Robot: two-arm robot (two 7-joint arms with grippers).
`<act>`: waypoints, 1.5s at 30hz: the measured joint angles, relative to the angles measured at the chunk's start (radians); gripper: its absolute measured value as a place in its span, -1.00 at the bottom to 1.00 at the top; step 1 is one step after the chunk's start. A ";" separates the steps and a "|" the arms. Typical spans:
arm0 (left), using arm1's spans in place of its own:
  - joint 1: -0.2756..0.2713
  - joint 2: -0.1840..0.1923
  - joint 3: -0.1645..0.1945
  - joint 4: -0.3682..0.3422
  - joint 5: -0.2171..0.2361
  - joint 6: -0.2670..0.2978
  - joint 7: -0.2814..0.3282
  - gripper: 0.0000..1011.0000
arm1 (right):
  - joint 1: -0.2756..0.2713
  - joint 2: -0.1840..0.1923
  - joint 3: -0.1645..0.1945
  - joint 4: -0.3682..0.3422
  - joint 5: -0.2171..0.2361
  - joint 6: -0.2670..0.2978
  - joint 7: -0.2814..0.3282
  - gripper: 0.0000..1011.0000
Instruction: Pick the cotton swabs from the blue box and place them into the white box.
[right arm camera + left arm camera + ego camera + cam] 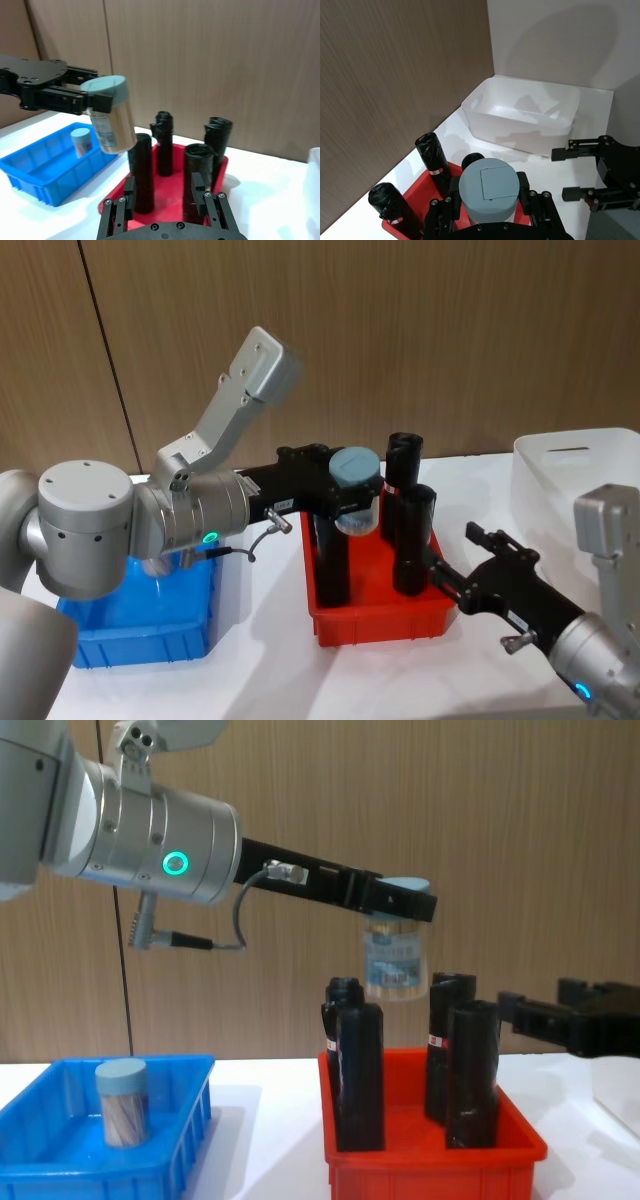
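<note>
the left gripper (398,906) is closed on one swab jar (393,960), with a finger on each side just under the grey-blue lid. it holds the jar in the air above the red bin (430,1172), higher than the tops of the black bottles (358,1075) that stand inside this bin. the jar hangs a little tilted and touches no bottle. through its clear wall the swab sticks are visible. it has a pale label with blue print, but the writing is too small to read. the lid has a square flap on top.

a second jar (122,1102) stands upright in the blue box (60,1175), which is on the table to the left of the red bin, just beside it. its label cannot be read either.

the white box (520,130) is to the right of the red bin, well apart from it.

the right gripper (465,558) is at the right side of the red bin, near its right wall, at about the height of the bottle tops. its fingers are spread apart and hold nothing.

some bottles have a small red and white tag (436,171) near the neck. the text on it is not readable.
</note>
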 joint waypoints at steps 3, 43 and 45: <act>-0.001 -0.001 0.000 0.000 0.001 0.001 -0.002 0.32 | 0.017 -0.008 -0.004 0.013 0.002 0.012 0.027 0.36; -0.006 -0.003 0.002 0.002 0.003 0.003 -0.009 0.32 | 0.169 -0.091 -0.048 0.140 -0.038 0.050 0.167 0.98; -0.006 -0.003 0.002 0.002 0.003 0.003 -0.009 0.32 | 0.174 -0.095 -0.051 0.145 -0.041 0.050 0.169 0.98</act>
